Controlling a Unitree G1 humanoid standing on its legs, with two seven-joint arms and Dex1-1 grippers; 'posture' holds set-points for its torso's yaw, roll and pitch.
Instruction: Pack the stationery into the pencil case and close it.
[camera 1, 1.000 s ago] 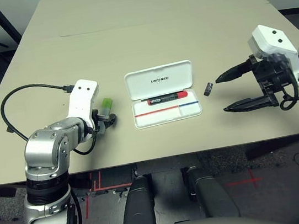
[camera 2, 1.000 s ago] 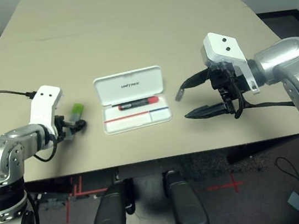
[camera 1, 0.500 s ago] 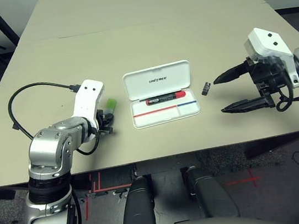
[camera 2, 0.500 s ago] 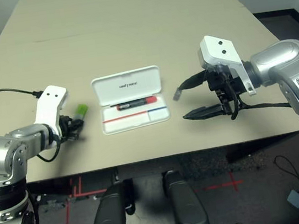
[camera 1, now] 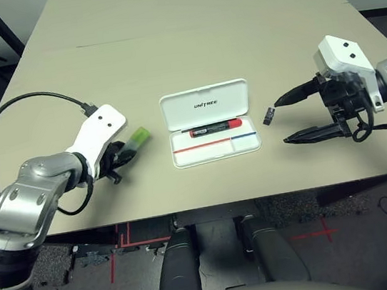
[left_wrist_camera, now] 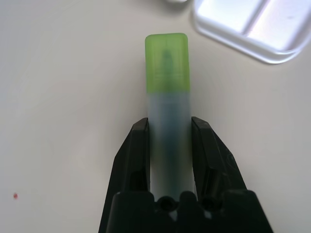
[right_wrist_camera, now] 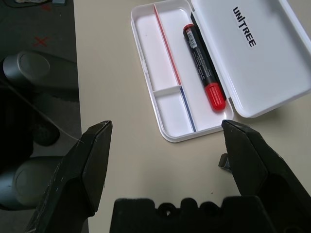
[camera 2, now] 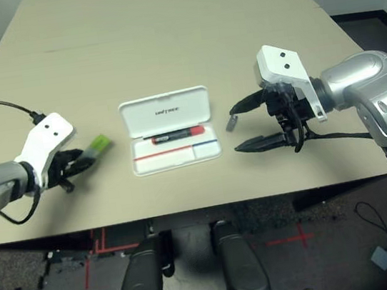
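Fingers (left_wrist_camera: 138, 155) clamp highlighter (left_wrist_camera: 167, 97) between them.

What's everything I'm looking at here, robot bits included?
Table: one, beige, under everything.
Pencil case: one, white, lid open, middle of the table.
Red marker: one, black with a red cap, lying in the case.
Highlighter: one, pale with a green cap, clamped between the left fingers, left of the case.
Clip-like piece: one, dark grey, on the table right of the case.
Cable: one, black, looping from the left wrist.
Left end effector: black fingers shut on the highlighter.
Right end effector: black fingers wide open, beside the clip.
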